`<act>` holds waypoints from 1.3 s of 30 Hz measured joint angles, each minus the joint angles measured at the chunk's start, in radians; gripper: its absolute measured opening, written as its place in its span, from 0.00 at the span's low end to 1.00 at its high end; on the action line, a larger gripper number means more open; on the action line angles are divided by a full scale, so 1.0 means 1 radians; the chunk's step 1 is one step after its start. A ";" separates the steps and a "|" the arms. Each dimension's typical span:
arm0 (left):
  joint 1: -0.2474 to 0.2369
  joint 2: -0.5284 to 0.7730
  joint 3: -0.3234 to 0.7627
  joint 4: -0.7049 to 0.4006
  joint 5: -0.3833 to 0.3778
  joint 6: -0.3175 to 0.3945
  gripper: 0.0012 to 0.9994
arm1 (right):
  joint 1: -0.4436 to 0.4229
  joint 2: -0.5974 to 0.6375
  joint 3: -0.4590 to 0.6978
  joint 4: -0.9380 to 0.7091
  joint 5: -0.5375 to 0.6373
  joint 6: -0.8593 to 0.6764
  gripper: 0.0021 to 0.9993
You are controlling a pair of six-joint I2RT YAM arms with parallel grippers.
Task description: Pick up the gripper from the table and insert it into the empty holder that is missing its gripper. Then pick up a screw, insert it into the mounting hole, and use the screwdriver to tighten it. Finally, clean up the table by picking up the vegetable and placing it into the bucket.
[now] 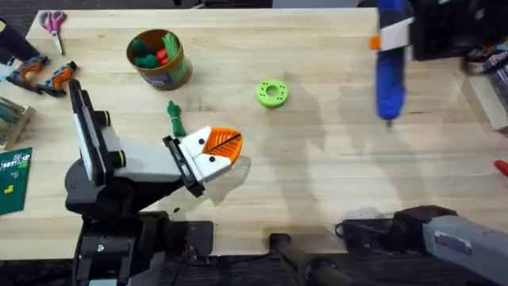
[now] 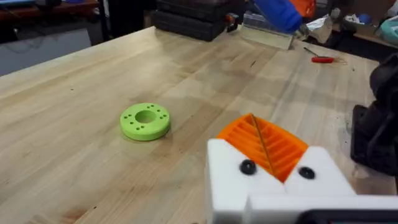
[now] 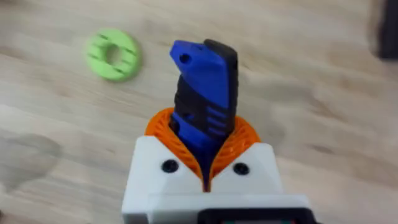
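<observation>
The screwdriver (image 3: pixel 202 93) was seen clamped between the right gripper's (image 3: pixel 204 163) pads. Overhead, the left gripper (image 1: pixel 214 151) was seen pressed closed, empty, beside a vegetable (image 1: pixel 175 119).

Screwdriver (image 1: pixel 390 75) top cut off by the overhead view's top edge above the right gripper (image 3: pixel 204 163), its tip unseen beyond those fingers in the wrist view, vegetable (image 1: pixel 175 119) partly covered behind the left gripper (image 1: pixel 213 148)
</observation>
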 joint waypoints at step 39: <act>0.000 0.000 0.000 0.000 0.000 0.000 0.01 | 0.664 0.021 -0.313 1.480 -0.623 0.134 0.02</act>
